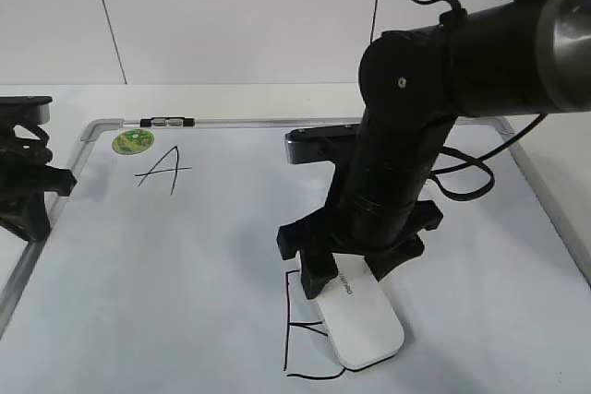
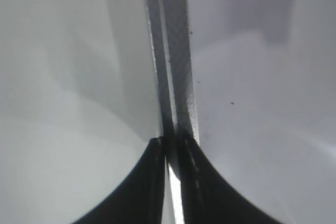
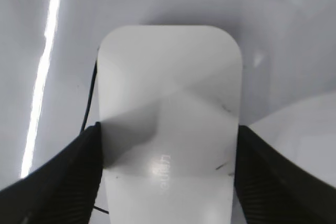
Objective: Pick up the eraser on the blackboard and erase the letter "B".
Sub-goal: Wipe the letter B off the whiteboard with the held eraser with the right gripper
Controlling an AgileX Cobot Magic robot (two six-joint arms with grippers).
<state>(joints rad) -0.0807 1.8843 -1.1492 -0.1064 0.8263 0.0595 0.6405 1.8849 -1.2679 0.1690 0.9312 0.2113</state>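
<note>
The white eraser [image 1: 363,318] lies flat on the blackboard [image 1: 185,256], over the right part of the letter "B" [image 1: 300,334], whose left strokes still show. My right gripper [image 1: 355,274] is shut on the eraser, one finger on each long side; the right wrist view shows the eraser [image 3: 168,124] between the black fingers of the right gripper [image 3: 167,171], with a thin black stroke of the letter "B" [image 3: 90,98] at its left edge. My left gripper [image 1: 32,196] sits at the board's left edge, shut, its fingers [image 2: 172,148] together over the grey frame [image 2: 176,77].
A smaller black "A" [image 1: 162,171] and a round green sticker [image 1: 134,141] are at the board's far left. A black-and-silver clip [image 1: 166,122] sits on the far frame. The right arm covers the board's middle.
</note>
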